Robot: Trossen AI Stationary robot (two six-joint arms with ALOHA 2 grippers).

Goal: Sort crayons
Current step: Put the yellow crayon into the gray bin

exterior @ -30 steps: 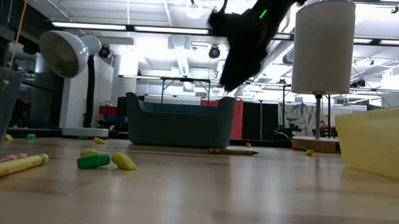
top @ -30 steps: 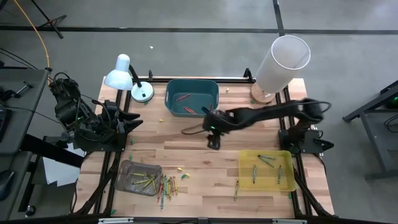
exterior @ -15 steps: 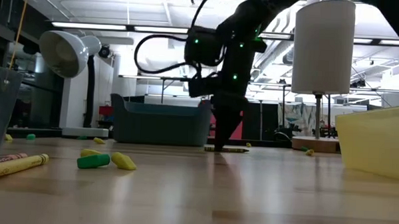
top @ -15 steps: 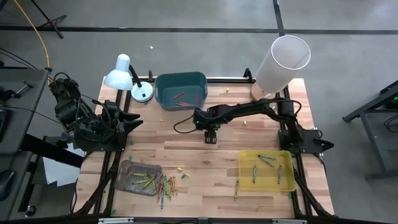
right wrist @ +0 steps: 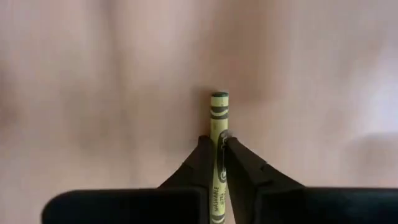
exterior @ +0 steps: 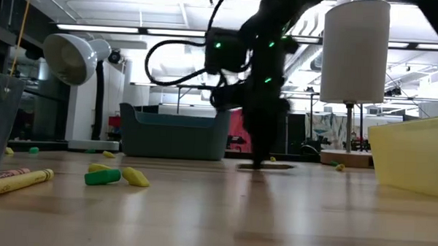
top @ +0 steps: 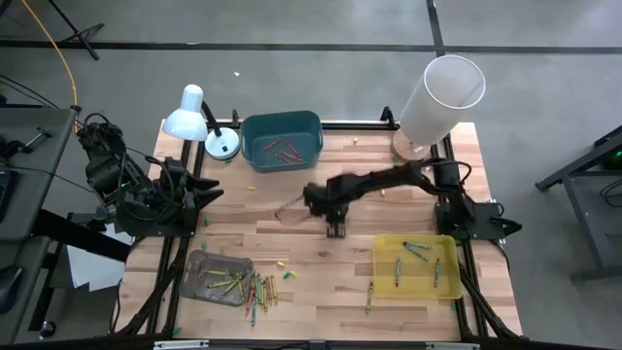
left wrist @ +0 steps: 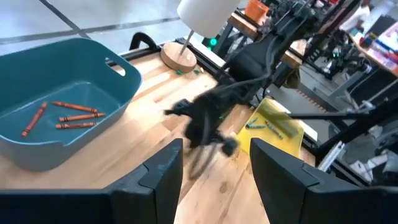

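At far left of the high view the left gripper (top: 204, 191) waits with its fingers apart, holding nothing. Left of centre sits the teal bin (top: 255, 158) of red crayons; at centre the right gripper (top: 336, 230) is pinched onto a yellow-green crayon (right wrist: 217, 134) lying on the table (top: 292, 233). Best to lift straight up before swinging toward the grey tray at lower left, keeping the grip steady.

right arm: stretched to table centre, gripper (top: 336, 231) down, fingers (right wrist: 202, 158) pinched together | left arm: folded at left edge, gripper (left wrist: 214, 168) parted

three trays (top: 281, 141), two lamps (top: 191, 117)
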